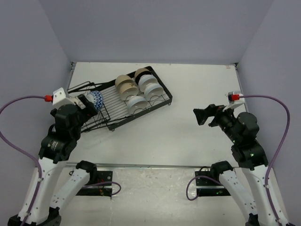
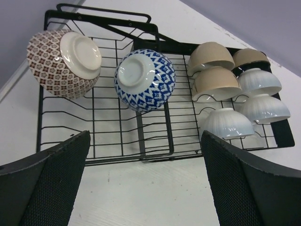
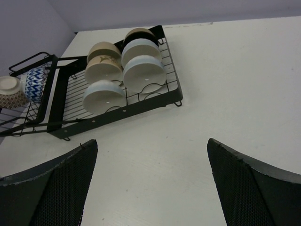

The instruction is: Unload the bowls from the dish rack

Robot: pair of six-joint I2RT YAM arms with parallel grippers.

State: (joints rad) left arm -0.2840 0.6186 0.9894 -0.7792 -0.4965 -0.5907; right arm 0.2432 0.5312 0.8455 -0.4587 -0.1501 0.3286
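Observation:
The black wire dish rack (image 1: 118, 123) lies at the table's left-centre. Three beige bowls (image 1: 126, 85) and three white bowls (image 1: 137, 103) stand on edge in its slots. A blue-white patterned bowl (image 1: 97, 100) sits in the basket end. In the left wrist view the blue bowl (image 2: 145, 80) and a brown patterned bowl (image 2: 63, 63) rest base-out in the rack (image 2: 113, 136). My left gripper (image 1: 87, 105) is open and empty, just in front of the basket end (image 2: 146, 188). My right gripper (image 1: 203, 116) is open and empty over bare table, well right of the rack (image 3: 153, 188).
The rack (image 3: 117, 113) sits skewed, its right end further back. Purple walls enclose the table on the left, back and right. The white tabletop (image 1: 197, 84) stretches right of the rack. A metal rail (image 1: 150, 165) runs along the near edge.

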